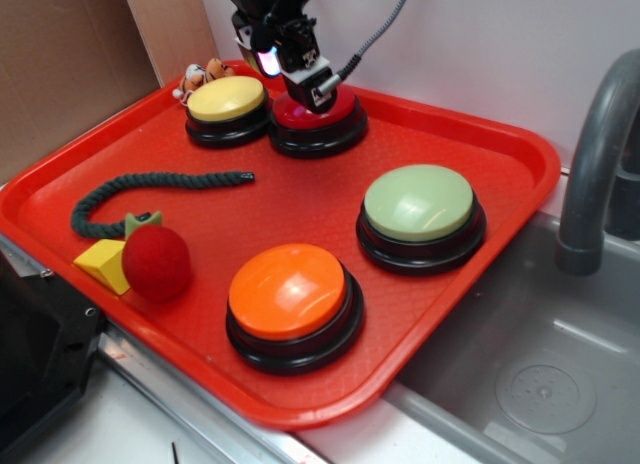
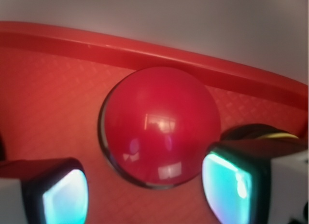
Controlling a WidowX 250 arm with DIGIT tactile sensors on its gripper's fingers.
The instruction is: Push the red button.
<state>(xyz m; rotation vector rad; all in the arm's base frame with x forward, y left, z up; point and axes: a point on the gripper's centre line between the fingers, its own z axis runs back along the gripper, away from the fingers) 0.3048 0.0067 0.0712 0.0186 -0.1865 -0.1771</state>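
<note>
The gripper [image 1: 318, 92] sits right on top of the red button [image 1: 312, 112], at the top middle of the red tray [image 1: 500, 164], next to the yellow button [image 1: 226, 98]. Whether it's pressed yet is hard to say. Only the wrist view shows the fingers [image 2: 65, 192] spread apart, with the dome [image 2: 161, 125] between and beyond them.

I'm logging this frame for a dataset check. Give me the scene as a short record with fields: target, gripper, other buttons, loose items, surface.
target: red button, at the tray's far side, right beside the yellow button
gripper: gripper directly over the red button; wrist view shows its fingers apart, either side of the dome; contact cannot be told
other buttons: yellow button, green button, orange button
loose items: fuzzy red ball, yellow block, dark rope, small toy behind the yellow button
surface: red tray, next to a sink
</note>
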